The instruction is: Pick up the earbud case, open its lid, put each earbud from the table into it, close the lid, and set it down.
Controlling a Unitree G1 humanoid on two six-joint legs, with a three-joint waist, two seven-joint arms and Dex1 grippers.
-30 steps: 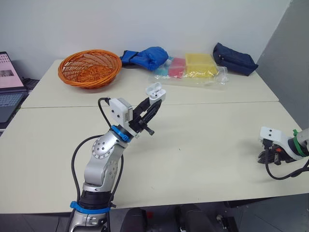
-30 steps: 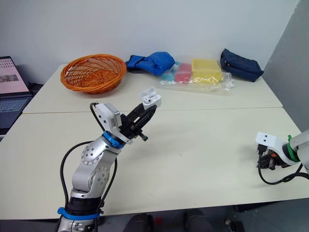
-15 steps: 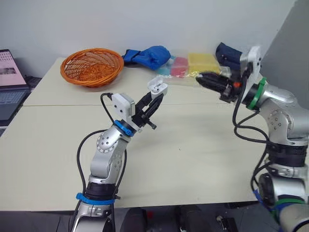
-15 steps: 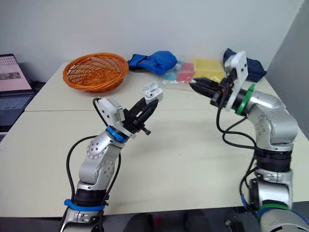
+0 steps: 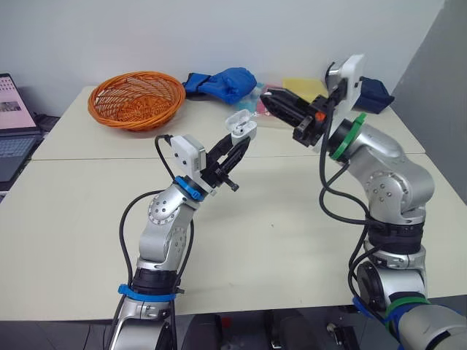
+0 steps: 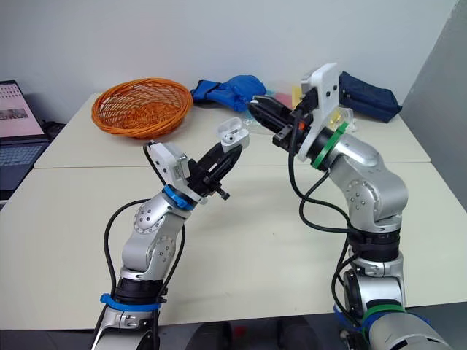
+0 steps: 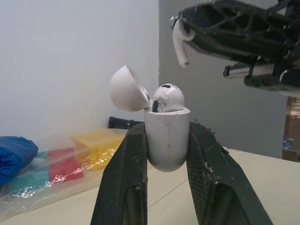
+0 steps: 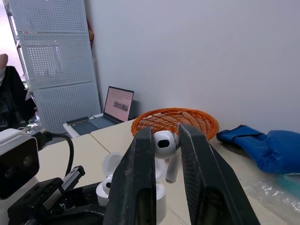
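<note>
Hanging stem-down just above the open earbud case point(image 7: 167, 143), itself clamped by left gripper point(image 7: 167, 129): earbud point(image 7: 180, 47) pinched in right gripper point(image 8: 165, 135), seemingly off-centre.

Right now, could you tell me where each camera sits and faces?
Eye views: on the head, facing forward and down over the table; both arms show, left gripper clamping the open earbud case.
Left wrist view: looks along its fingers at the case, one earbud seated; right gripper holds a second earbud nearby.
Right wrist view: looks along its fingers pinching that second earbud; basket, laptop beyond.
Shared: wrist views both show case and second earbud.
</note>
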